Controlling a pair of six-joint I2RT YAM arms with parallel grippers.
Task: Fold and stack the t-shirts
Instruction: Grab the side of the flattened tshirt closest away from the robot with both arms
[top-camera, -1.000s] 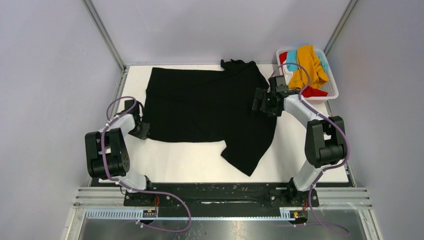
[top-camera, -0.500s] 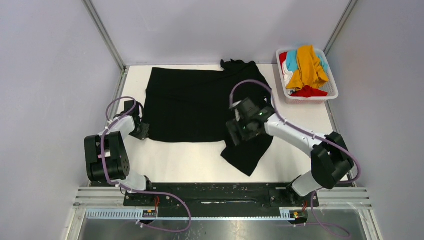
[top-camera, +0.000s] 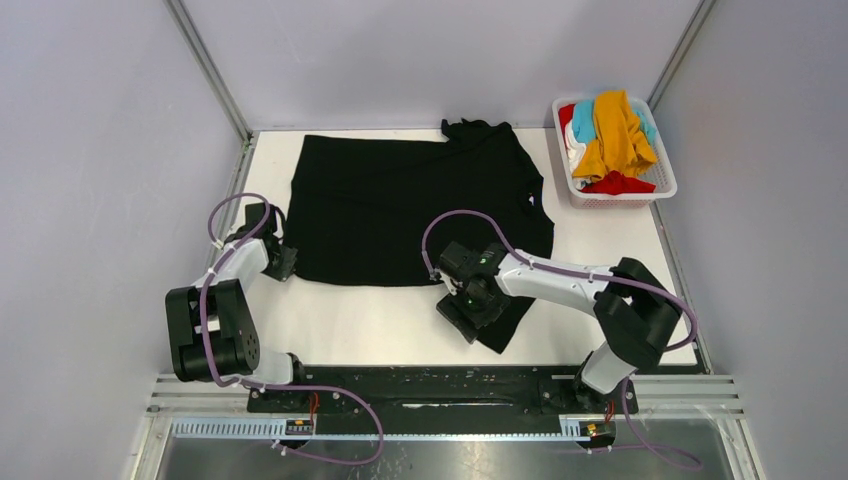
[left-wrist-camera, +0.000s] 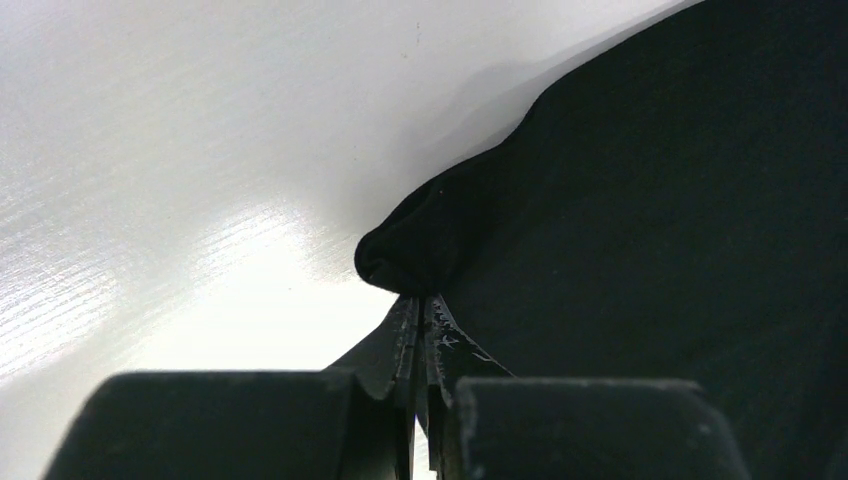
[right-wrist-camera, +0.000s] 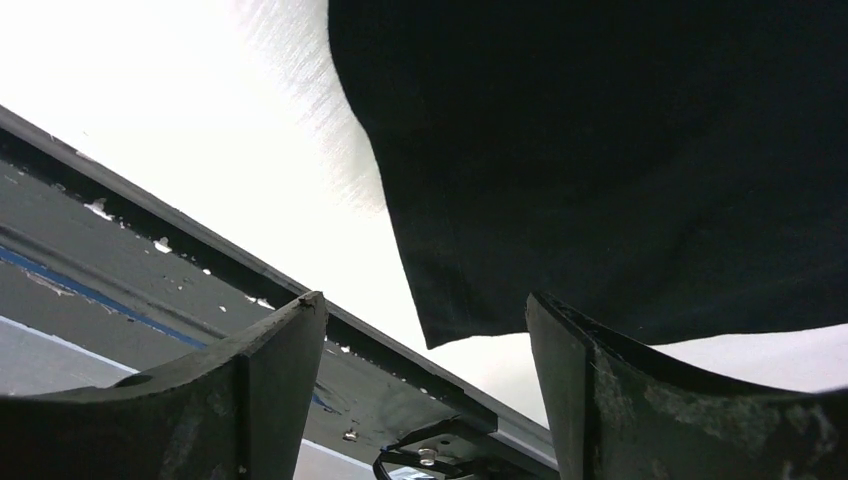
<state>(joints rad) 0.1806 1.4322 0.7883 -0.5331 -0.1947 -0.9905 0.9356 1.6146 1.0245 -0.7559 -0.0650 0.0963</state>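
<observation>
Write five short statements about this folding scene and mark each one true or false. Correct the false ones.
1. The left hand is shut on an edge of the black t-shirt. True.
2. The right hand is clamped on fabric. False: its fingers are spread apart and grip nothing.
3. The basket stands at the far right corner of the table. True.
4. The black t-shirt is folded into a small square. False: it lies spread out, with one flap reaching toward the near edge.
5. The mustard-orange t-shirt lies on the table beside the black one. False: it is in the basket.
</observation>
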